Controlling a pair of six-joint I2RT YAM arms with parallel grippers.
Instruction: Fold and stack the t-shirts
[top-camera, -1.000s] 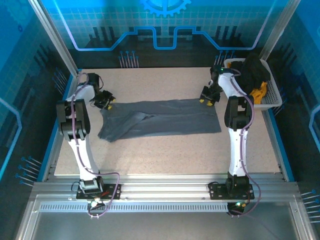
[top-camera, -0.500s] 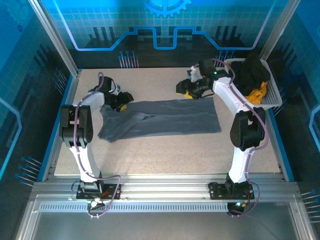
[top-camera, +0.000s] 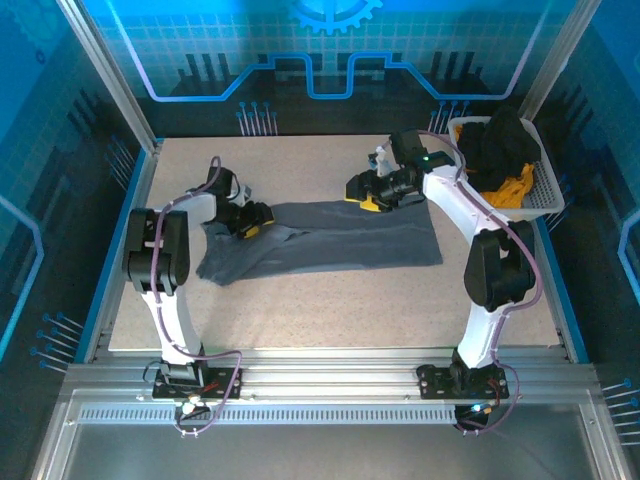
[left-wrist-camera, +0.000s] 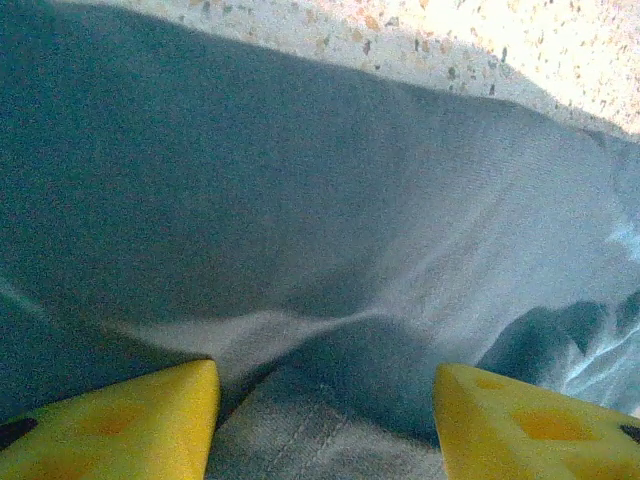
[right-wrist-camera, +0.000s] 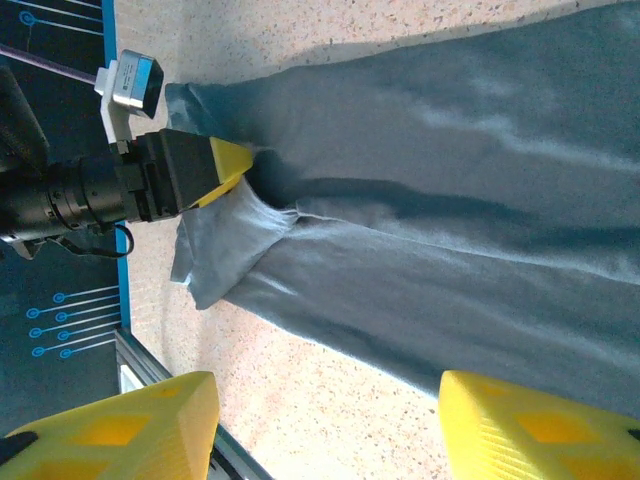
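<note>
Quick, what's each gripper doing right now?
Left gripper: open, fingers spread over the grey trousers, holding nothing.
Right gripper: open, holding nothing.

We are seeing a pair of trousers (top-camera: 330, 235) lying across the table (top-camera: 330, 310), our left gripper (top-camera: 254, 222) hovering over its left end, right gripper (top-camera: 362, 196) over its far edge, basket (top-camera: 548, 200) sitting far right.
</note>
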